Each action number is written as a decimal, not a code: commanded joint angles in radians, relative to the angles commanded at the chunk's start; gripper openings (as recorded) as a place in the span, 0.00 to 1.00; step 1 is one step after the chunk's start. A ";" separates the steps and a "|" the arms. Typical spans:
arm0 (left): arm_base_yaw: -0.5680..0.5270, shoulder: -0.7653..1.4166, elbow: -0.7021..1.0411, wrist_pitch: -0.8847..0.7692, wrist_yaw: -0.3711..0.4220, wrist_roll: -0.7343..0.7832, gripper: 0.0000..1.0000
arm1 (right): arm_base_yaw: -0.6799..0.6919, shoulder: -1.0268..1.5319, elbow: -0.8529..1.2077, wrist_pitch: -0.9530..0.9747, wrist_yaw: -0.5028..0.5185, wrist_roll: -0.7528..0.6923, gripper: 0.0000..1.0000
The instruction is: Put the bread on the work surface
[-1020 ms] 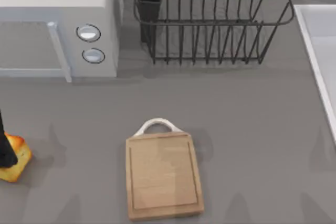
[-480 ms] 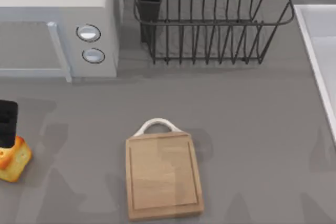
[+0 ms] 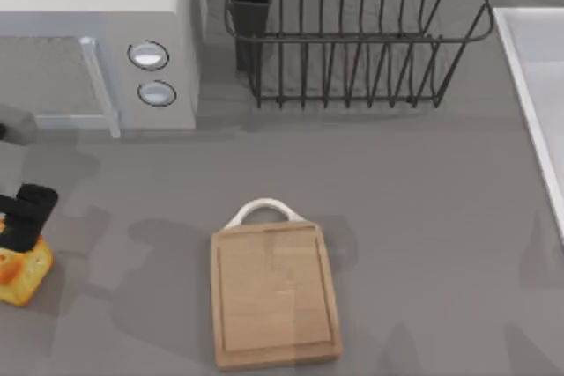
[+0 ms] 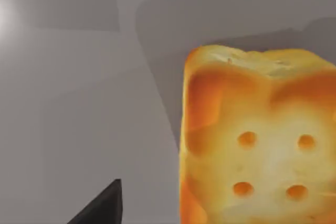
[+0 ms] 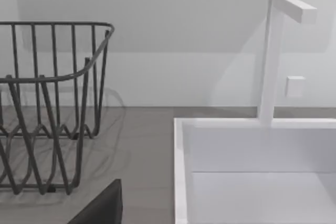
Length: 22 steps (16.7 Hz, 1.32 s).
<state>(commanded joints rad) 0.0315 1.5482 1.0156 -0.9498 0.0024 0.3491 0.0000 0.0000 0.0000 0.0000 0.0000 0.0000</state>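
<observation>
The bread point(image 3: 21, 277), a small golden chunk with orange-brown patches, lies on the grey counter at the far left. My left gripper point(image 3: 25, 222) hangs just over its back edge, open, with nothing held. In the left wrist view the bread point(image 4: 257, 145) looms close, and one dark fingertip point(image 4: 102, 205) stands apart from its side. The work surface point(image 3: 275, 295) is a light-wood board with a white loop handle point(image 3: 263, 210), lying front centre, well to the right of the bread. A fingertip point(image 5: 102, 205) of my parked right gripper shows in the right wrist view.
A microwave point(image 3: 97, 50) fills the back left and a black wire dish rack point(image 3: 352, 33) the back centre. A white sink point(image 3: 538, 85) with its tap point(image 5: 273, 56) runs along the right edge. Bare grey counter lies between the bread and the board.
My left gripper has come in from the left edge, shifting back and slightly right above the bread. The bread and the board have not moved.
</observation>
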 joint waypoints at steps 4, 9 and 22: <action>-0.005 0.080 0.050 -0.059 -0.002 0.033 1.00 | 0.000 0.000 0.000 0.000 0.000 0.000 1.00; -0.002 0.079 0.044 -0.053 -0.002 0.032 1.00 | 0.000 0.000 0.000 0.000 0.000 0.000 1.00; -0.003 0.208 -0.115 0.234 -0.002 0.037 1.00 | 0.000 0.000 0.000 0.000 0.000 0.000 1.00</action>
<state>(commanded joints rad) 0.0287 1.7561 0.9008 -0.7154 0.0007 0.3858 0.0000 0.0000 0.0000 0.0000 0.0000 0.0000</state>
